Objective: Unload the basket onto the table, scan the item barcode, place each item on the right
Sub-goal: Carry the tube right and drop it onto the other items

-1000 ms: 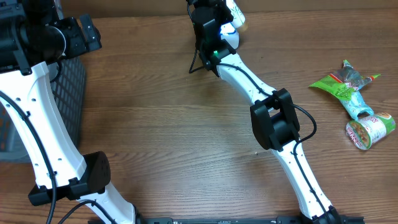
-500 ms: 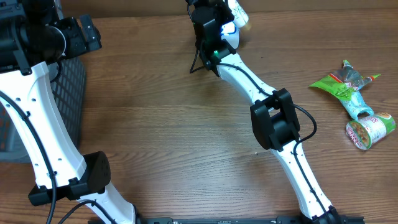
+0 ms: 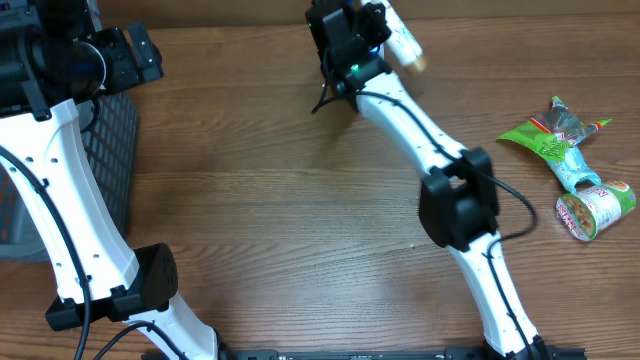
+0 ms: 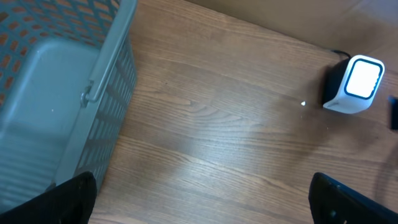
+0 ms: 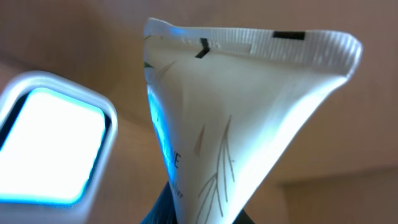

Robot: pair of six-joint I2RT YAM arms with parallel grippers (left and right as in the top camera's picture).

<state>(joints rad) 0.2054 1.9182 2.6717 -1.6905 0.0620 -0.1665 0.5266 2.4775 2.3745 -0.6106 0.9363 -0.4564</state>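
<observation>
**Tube at scanner, right claw clenched**

Tube [image 5: 249,124]: white, with a flat crimped end, faint leaf lines, and a blue glow along one edge. It sits at the far side of the table [image 3: 280,200], just beside the lit scanner [image 5: 53,146]. The right arm [image 3: 420,130] is stretched far forward. The right claw [image 3: 372,28] is clenched on the tube's lower part. The left claw [image 4: 208,199] is spread wide and grasps nothing, above the table beside the basket [image 4: 93,93].
</observation>
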